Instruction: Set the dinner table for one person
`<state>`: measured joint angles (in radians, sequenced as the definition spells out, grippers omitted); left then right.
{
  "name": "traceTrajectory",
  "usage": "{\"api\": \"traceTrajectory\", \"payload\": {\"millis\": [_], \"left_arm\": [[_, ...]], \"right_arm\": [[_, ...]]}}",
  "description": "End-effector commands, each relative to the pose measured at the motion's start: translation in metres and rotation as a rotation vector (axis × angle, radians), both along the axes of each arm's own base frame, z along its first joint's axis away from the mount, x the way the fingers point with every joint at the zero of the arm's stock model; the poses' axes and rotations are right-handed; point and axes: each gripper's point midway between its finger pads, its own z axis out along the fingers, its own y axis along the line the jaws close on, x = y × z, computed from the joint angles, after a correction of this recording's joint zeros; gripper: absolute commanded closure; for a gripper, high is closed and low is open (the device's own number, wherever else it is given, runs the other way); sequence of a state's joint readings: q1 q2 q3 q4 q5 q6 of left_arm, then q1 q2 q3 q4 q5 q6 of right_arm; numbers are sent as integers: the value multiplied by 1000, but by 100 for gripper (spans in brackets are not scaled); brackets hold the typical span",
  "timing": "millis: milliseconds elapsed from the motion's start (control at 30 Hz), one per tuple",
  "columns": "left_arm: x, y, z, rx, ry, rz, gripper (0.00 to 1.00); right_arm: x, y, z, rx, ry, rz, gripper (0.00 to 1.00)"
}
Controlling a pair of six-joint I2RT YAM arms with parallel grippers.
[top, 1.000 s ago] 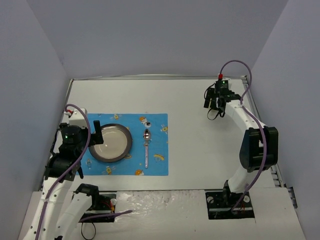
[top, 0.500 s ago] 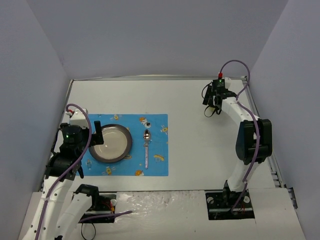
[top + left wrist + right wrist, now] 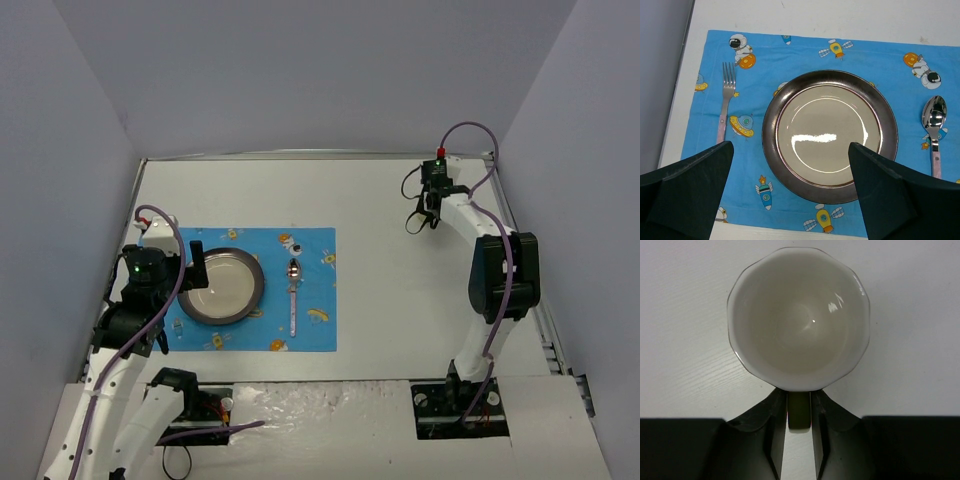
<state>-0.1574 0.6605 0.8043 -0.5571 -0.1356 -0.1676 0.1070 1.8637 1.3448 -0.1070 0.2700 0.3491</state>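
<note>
Right pincer point(image 3: 799, 401) clamped on cup point(image 3: 799, 315) handle, bowl ahead of tips: likely for upright carry. Left pincer point(image 3: 791, 150) wide, empty, plate point(image 3: 830, 135) directly below.

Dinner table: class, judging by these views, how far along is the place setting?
Done: plate on the blue mat, fork left of it, spoon right. In hand: the fingers of the right gripper pinch the handle of the white cup, far from the mat. Left: bring it to the setting.

the left arm point(image 3: 92, 400), with a red connector point(image 3: 130, 268), and right arm point(image 3: 465, 215) had white links and bulky black joint housings point(image 3: 503, 275). purple cables point(image 3: 470, 127) looped along both. the fingers point(image 3: 690, 192) were matte black wedges.
</note>
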Motion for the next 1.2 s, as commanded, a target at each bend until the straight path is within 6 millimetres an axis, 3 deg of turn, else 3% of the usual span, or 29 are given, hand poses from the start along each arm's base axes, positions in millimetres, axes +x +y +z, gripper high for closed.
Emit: {"api": "traceTrajectory", "payload": {"millis": [0, 167, 300, 600, 800, 1067, 1167], "left_arm": [[8, -1, 10, 5, -37, -4, 3], [8, -2, 9, 5, -33, -8, 3], [8, -1, 9, 7, -33, -6, 3], [8, 0, 9, 12, -35, 1, 3], [8, 2, 10, 17, -39, 6, 3], [8, 3, 9, 22, -40, 14, 3], [8, 4, 10, 22, -41, 14, 3]], "right_arm": [[9, -8, 29, -49, -85, -9, 87], [1, -9, 30, -74, -73, 26, 100], [-3, -3, 35, -91, -80, 104, 100], [-2, 49, 77, -110, -213, 401, 100], [-7, 106, 110, -155, -299, 628, 100], [-24, 211, 151, -69, -446, 943, 100], [-30, 242, 155, -76, -466, 1044, 100]]}}
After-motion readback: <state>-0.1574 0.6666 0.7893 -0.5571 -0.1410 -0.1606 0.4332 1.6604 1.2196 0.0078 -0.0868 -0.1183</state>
